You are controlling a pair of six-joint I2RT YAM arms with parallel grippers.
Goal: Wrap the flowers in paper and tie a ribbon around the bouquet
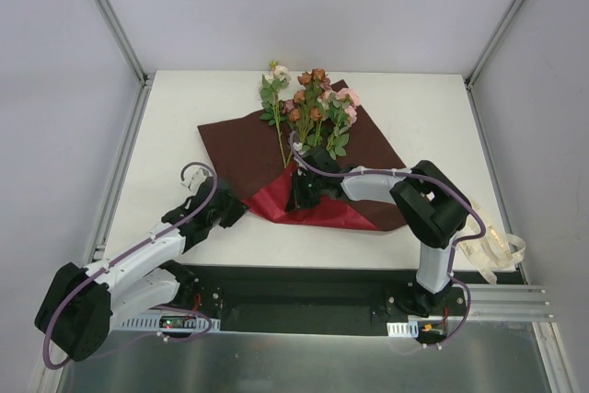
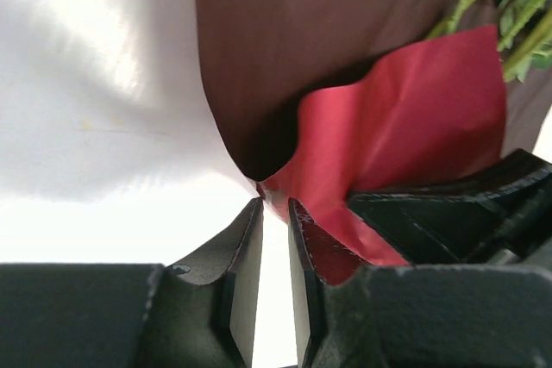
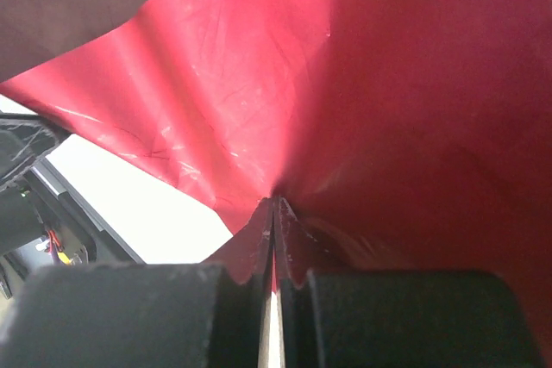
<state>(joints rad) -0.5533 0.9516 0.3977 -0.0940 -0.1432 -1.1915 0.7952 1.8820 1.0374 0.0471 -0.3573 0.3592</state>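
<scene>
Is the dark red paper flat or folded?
Partly folded: the dark red paper sheet has its near corner turned up, brighter red underside showing.

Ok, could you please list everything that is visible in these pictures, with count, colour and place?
flowers: one bunch, pink, cream and rust with green leaves, lying on the far part of the paper
paper: one sheet, dark red, its near edge lifted to show a brighter red side, middle of the table
ribbon: one, cream, near right corner beside the right arm
table: one, white, under everything
left gripper: one, black, jaws slightly apart at the paper's near left fold
right gripper: one, black, shut on the lifted red edge
</scene>
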